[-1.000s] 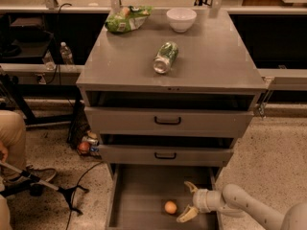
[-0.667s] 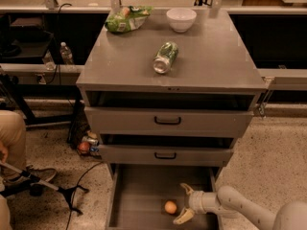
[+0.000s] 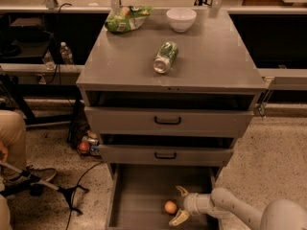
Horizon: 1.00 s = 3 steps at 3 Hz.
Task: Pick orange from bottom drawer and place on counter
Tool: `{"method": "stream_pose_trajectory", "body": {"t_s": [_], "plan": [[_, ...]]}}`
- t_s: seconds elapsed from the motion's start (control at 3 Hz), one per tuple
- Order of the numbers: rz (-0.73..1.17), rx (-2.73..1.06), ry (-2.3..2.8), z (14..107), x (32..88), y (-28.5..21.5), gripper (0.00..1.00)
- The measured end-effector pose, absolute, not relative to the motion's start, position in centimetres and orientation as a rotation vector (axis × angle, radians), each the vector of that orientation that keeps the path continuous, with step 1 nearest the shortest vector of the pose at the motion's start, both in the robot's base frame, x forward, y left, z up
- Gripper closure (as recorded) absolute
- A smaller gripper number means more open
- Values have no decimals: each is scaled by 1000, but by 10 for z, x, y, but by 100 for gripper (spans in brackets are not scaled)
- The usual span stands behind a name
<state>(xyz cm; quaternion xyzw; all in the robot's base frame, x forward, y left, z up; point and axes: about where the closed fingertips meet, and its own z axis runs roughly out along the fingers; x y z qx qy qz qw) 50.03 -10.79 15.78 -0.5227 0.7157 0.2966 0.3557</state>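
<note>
At the far left a person's leg in tan trousers [image 3: 12, 138] shows beside the cabinet. A black tripod-like stand [image 3: 53, 188] lies on the speckled floor [image 3: 278, 147] in front of it, and a clear water bottle [image 3: 66, 53] stands on a low ledge further back. Some clutter sits on the floor by the cabinet's left foot, a reddish round item [image 3: 84, 147] among it. On the grey worktop [image 3: 216, 66] a green snack bag [image 3: 127, 18] lies at the back left corner. A green can [image 3: 165, 57] lies on its side near the middle (its silvery end turned toward the front edge), and a white bowl [image 3: 181, 19] stands upright by the back edge, right of the bag. Below, the top drawer [image 3: 168, 121] and the middle drawer [image 3: 165, 155] each show a black handle and stand a little way out. The bottom drawer [image 3: 136, 190] is pulled far out, its flat grey floor in plain view. The orange [image 3: 170, 207] rests on that floor, right of centre and toward the drawer's front. Just to its right the claw [image 3: 176, 205] is down inside the drawer with its jaws spread wide: one yellowish finger [image 3: 182, 191] lies behind the orange and the other in front, so the fruit sits at the mouth between the tips. Whether either tip touches it cannot be told. The pale arm [image 3: 230, 207] reaches in from the lower right, over the drawer's right wall.
</note>
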Motion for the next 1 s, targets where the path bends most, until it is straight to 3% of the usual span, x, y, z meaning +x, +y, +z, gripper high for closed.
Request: {"method": "stream_pose_trajectory", "body": {"t_s": [1.0], "plan": [[789, -1363, 1846, 122, 497, -94, 0]]}}
